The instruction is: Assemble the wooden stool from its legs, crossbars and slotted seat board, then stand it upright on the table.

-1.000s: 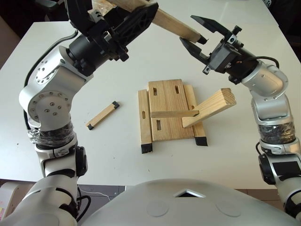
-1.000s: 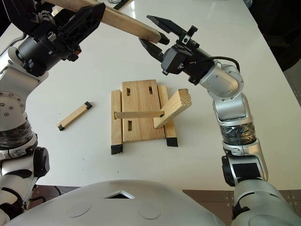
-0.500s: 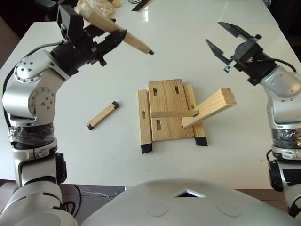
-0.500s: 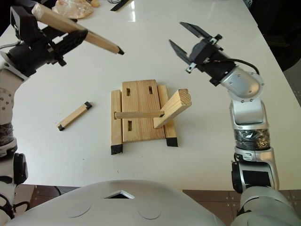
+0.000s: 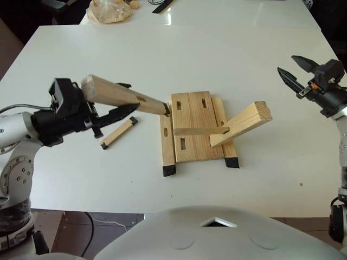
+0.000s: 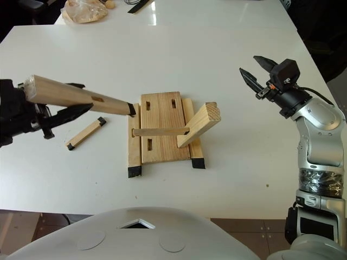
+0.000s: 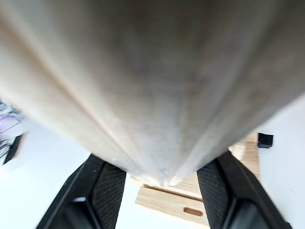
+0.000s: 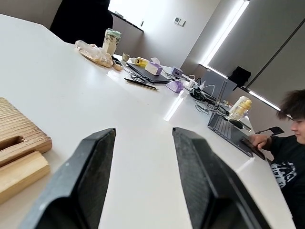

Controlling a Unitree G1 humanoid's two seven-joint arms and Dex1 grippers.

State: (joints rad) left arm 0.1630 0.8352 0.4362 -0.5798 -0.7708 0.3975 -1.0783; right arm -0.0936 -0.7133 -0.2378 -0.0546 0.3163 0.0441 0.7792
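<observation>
My left gripper (image 5: 126,101) is shut on a long wooden leg (image 5: 111,95), held low over the table's left side. The leg's black-capped end (image 5: 166,110) reaches the far left corner of the slotted seat board (image 5: 194,122). The board lies flat on two legs, one on its left (image 5: 167,142) and one on its right (image 5: 226,146). A thin crossbar (image 5: 198,130) juts out above the board from a leg standing upright in it. A short crossbar (image 5: 117,133) rests on the table below the held leg. My right gripper (image 6: 248,63) hangs open over the right side, holding nothing.
A plastic bag (image 5: 110,10) and a dark object (image 5: 163,6) sit at the table's far edge. The white table (image 5: 227,54) has free room behind the board and to the right. A cup (image 8: 112,42) and cluttered items (image 8: 157,68) stand far off.
My left arm has swung down and to the left with the leg, whose end now reaches the board's corner. My right gripper has pulled back to the right, still open.
</observation>
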